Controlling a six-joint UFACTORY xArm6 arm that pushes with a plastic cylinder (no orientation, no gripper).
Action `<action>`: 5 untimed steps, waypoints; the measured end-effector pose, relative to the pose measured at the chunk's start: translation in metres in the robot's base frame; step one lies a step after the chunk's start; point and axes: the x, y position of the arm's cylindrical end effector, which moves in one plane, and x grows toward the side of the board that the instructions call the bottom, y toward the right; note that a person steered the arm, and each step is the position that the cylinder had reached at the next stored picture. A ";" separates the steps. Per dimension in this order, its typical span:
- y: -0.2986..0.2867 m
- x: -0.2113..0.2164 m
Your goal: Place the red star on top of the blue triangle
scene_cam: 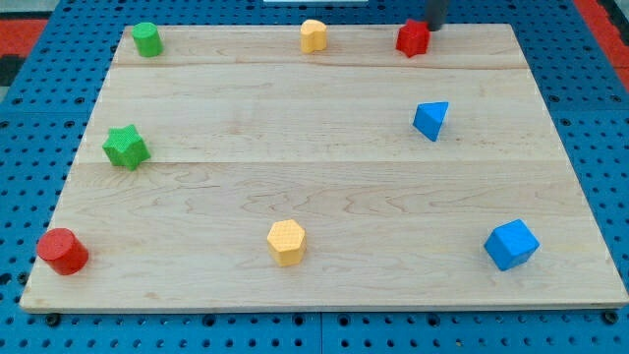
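The red star (414,38) sits at the view's top edge of the wooden board, right of centre. The blue triangle (431,120) lies below it, about a third of the way down the board. My tip (432,29) shows as a dark rod end at the view's top, just right of and touching or nearly touching the red star.
A yellow block (313,36) and a green cylinder (147,39) sit along the top edge. A green star (126,147) is at the left, a red cylinder (63,251) at the bottom left, a yellow hexagon (286,242) at bottom centre, a blue cube (511,245) at bottom right.
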 end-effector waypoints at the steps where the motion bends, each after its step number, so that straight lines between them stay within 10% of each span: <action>1: -0.049 0.000; 4: -0.031 0.048; 5: -0.018 0.121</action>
